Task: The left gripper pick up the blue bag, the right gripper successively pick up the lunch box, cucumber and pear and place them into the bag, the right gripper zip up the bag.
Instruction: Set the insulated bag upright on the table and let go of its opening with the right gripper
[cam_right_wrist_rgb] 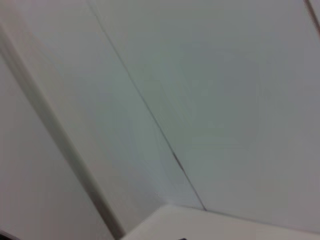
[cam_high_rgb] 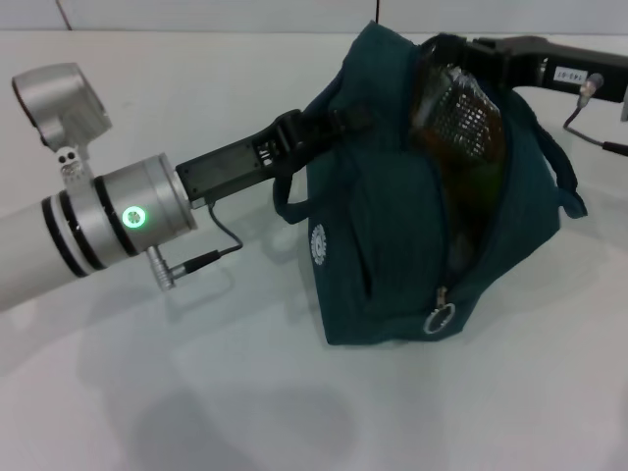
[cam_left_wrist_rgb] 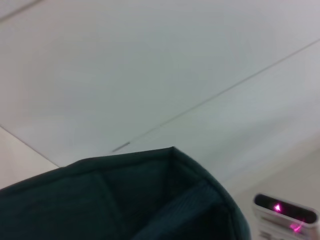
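One blue bag [cam_high_rgb: 392, 226] on the white table [cam_high_rgb: 196, 392], zipper open — dark meshed contents seen only from the head | left gripper [cam_high_rgb: 324, 128] clamped on bag's side | right gripper [cam_high_rgb: 461, 49] at bag top — fingers hidden, state unreadable | left wrist shows only bag rim.

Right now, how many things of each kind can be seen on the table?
Blue bag: 1
Zipper pull: 1
Robot hand: 2, the left hand and the right hand, both at the bag
Total: 4
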Motion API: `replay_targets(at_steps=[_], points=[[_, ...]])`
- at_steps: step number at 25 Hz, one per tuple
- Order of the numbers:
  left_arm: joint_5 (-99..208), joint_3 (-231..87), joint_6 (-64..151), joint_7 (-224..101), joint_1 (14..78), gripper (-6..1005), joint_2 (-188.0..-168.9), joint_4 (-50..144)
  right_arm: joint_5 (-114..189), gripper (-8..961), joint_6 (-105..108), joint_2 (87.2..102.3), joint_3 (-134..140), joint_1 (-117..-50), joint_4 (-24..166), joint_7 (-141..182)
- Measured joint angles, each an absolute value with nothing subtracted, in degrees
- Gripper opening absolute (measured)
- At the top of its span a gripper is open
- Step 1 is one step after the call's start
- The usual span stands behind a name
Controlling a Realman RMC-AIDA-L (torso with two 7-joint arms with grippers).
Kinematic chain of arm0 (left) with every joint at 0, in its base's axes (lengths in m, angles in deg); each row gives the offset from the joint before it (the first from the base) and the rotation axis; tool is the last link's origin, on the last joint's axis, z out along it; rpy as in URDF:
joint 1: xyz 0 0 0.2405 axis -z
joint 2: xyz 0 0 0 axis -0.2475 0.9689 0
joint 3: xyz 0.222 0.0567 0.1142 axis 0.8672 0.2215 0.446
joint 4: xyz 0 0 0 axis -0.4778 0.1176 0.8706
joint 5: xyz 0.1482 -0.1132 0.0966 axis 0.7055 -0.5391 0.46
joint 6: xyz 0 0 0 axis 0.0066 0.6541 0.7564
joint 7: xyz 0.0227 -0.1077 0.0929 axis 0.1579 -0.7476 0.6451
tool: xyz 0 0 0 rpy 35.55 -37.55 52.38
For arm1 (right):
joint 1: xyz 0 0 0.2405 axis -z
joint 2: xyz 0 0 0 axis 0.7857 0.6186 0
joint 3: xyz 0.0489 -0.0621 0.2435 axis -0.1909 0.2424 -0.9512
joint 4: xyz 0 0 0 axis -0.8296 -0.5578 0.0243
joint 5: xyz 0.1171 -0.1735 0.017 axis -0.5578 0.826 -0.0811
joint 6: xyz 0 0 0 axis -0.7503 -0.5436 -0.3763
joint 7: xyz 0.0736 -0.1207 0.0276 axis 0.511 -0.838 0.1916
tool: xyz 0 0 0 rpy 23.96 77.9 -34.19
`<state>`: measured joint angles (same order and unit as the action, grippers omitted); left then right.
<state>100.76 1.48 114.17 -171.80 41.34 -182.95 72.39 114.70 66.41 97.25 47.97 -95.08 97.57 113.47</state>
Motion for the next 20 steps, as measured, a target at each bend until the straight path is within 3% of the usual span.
replay_targets(at_steps=[20], points=[[101.88,-3.08,114.12,-169.29,39.07,44,-182.69,72.07,113.26,7,61.47,97.84,52.64,-99.16,96.82,112.23]])
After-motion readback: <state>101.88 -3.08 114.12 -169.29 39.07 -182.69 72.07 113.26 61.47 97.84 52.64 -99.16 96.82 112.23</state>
